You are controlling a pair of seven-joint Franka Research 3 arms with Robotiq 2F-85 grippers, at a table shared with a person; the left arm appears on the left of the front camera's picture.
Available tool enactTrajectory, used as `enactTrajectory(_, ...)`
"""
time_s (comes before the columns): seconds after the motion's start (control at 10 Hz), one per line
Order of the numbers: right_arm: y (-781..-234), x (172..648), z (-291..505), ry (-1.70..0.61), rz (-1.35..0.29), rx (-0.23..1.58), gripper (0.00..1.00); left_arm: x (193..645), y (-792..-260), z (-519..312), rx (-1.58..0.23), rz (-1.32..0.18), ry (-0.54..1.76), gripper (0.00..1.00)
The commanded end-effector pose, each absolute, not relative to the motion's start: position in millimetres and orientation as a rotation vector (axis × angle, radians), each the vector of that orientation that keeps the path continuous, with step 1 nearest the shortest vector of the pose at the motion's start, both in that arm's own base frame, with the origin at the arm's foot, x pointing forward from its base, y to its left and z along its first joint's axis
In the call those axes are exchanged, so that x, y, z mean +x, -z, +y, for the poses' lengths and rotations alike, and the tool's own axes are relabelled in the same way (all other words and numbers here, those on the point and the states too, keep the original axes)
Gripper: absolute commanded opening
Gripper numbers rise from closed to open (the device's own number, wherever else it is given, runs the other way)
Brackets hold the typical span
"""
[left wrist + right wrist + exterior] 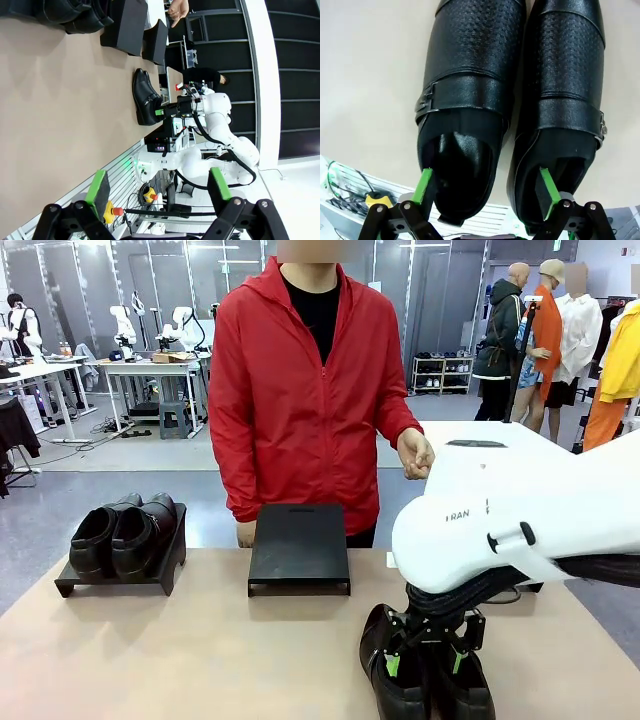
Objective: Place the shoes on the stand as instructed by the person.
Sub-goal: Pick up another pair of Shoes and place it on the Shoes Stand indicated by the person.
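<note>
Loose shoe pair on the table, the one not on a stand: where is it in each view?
Front: shoe pair at the bottom edge, right of centre, below the white arm.
Left wrist: shoe pair mid-frame, turned sideways.
Right wrist: shoe pair in the centre, toes toward the top.
Shared landmark: right end effector, open, one green-padded finger in each shoe.

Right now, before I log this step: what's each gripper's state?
Left gripper: open, empty.
Right gripper: open, inside the openings of the shoes, nothing clamped.
</note>
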State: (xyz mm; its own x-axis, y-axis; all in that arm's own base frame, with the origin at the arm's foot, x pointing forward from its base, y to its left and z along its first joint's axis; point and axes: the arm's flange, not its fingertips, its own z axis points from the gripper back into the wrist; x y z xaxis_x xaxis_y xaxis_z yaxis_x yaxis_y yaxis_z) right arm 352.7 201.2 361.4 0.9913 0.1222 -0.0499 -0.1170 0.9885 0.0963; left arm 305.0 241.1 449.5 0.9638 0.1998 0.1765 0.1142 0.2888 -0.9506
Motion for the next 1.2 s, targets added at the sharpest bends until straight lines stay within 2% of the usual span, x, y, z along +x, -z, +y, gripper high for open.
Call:
enactTrajectory(0.0, -348, 359, 209, -0.097, 0.043, 0.034, 1.00, 301, -451, 239, -1.285, -0.285, -0.041, 1.00)
enactTrajectory(0.1, -347, 360, 207, -0.094, 0.046, 0.038, 1.00, 301, -451, 239, -1.285, -0.285, -0.041, 1.00)
enactTrajectory(0.2, -349, 361, 204, -0.105, 0.047, 0.037, 0.93, 301, -451, 239, -1.285, -0.285, -0.041, 1.00)
enactTrajectory(0.3, -347, 361, 205, -0.134, 0.063, 0.039, 0.43, 301, -451, 239, -1.285, -0.285, -0.041, 1.00)
enactTrajectory(0.4, -346, 361, 204, -0.133, 0.069, 0.036, 0.33, 301, -451, 239, -1.285, -0.285, -0.041, 1.00)
enactTrajectory(0.5, -343, 361, 205, -0.130, 0.075, 0.028, 0.00, 301, -451, 239, -1.285, -0.285, -0.041, 1.00)
enactTrajectory(0.7, -341, 362, 206, -0.127, 0.076, 0.026, 0.00, 301, -451, 239, -1.285, -0.285, -0.041, 1.00)
enactTrajectory(0.8, -337, 364, 208, -0.124, 0.084, 0.018, 0.14, 301, -451, 239, -1.285, -0.285, -0.041, 1.00)
enactTrajectory(0.9, -335, 364, 208, -0.122, 0.086, 0.013, 0.04, 301, -451, 239, -1.285, -0.285, -0.041, 1.00)
enactTrajectory(1.0, -334, 364, 208, -0.120, 0.086, 0.011, 0.00, 301, -451, 239, -1.285, -0.285, -0.041, 1.00)
enactTrajectory(1.1, -334, 364, 207, -0.119, 0.084, 0.015, 0.00, 301, -451, 239, -1.285, -0.285, -0.041, 1.00)
